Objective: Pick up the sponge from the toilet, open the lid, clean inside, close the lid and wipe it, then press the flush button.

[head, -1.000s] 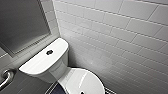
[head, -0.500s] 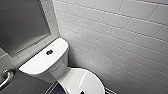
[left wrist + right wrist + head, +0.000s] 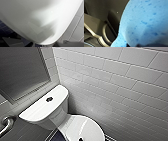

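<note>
The white toilet point(image 3: 43, 110) stands in the corner, with a dark flush button point(image 3: 49, 99) on its flat tank top. Its glossy oval lid point(image 3: 82, 128) lies shut over the bowl. The blue sponge point(image 3: 144, 22) looms very close in the right wrist view, porous and bright, and my right gripper is shut on it. In the left wrist view, a curved white glossy surface of the toilet point(image 3: 37, 16) lies just ahead of my left gripper point(image 3: 41, 44), which stands open and holds nothing.
A pale tiled wall point(image 3: 120, 84) runs close along the toilet's right side. A grey framed panel point(image 3: 22, 69) sits on the wall behind the tank, with a metal grab bar point(image 3: 6, 124) at the left edge. Dark blue floor tiles point(image 3: 5, 26) lie beneath the toilet.
</note>
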Tool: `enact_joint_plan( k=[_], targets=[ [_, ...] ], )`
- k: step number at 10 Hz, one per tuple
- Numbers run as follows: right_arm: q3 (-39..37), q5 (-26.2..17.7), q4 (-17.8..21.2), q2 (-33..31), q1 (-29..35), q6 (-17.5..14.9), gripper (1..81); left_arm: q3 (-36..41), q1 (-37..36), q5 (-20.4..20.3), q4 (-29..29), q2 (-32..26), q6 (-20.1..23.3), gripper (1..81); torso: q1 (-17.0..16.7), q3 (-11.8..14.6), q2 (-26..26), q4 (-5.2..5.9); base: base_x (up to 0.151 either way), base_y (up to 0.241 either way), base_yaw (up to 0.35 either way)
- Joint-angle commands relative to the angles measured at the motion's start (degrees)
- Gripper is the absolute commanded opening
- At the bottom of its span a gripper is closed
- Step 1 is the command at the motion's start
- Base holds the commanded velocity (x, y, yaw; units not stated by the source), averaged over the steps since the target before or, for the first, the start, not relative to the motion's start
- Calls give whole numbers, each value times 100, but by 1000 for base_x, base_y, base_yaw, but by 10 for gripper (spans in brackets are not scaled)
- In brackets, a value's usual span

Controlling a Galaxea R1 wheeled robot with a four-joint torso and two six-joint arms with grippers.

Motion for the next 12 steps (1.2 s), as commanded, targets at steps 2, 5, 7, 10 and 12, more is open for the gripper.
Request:
enact_joint_plan(
  k=[2,5,7,10,12],
  targets=[
    [-22,-468,56,-96,-156,10,10,65,-790,-423,4,29,-160,811,0,0,0,0,0,0,0],
    [-40,-468,56,-96,-147,10,10,-243,-790,-431,5,99,-626,811,0,0,0,0,0,0,0],
    [-40,-468,56,-87,-139,10,10,-155,-842,-581,-5,29,-687,811,0,0,0,0,0,0,0],
    [-40,-477,56,-52,-130,1,10,214,-930,-801,4,-182,-749,811,0,0,0,0,0,0,0],
    [-40,-477,56,-34,-112,1,10,469,-991,-888,39,-296,-749,811,0,0,0,0,0,0,0]
  ],
)
